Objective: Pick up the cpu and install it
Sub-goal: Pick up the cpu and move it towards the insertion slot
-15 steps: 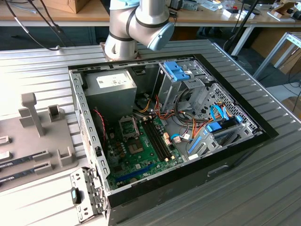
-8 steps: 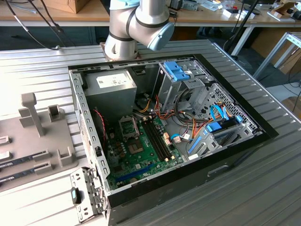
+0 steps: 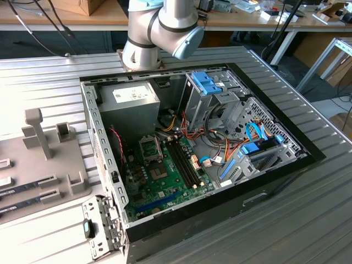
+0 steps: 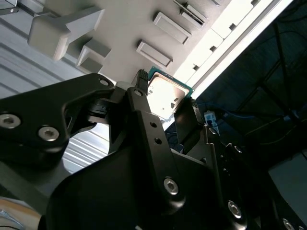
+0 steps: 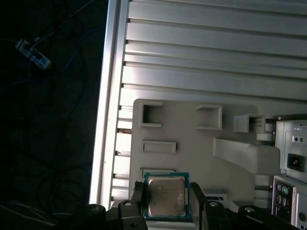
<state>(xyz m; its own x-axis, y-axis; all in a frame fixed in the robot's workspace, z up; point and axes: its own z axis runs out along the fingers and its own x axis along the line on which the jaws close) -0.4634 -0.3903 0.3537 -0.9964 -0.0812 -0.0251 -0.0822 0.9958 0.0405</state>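
Black gripper links stand closest in both wrist views, and between the two fingers sits the cpu. The jaws are closed down to the chip's width, one finger against each of two opposite edges, so the gripper has hold of it. The silvery plate faces the camera, with the green edge showing around it. In the second wrist view the gripper pinches the cpu the same way, a fingertip at either edge.

Behind the cpu in the first wrist view lies a grey tray with rectangular pockets, resting on the slatted metal table. The chip overlaps one pocket. Whether it touches the tray cannot be told. Just beside the tray is the rear panel of the case. The second wrist view shows the tray beyond the fingers.

In the exterior view the tray is at the left of the frame, with two long sticks in slots at lower left. The case lies open in the middle, standing on the table. The motherboard is in its lower left part, and the socket, a dark square frame, is just below the power supply. The arm stands at top centre, behind the case.
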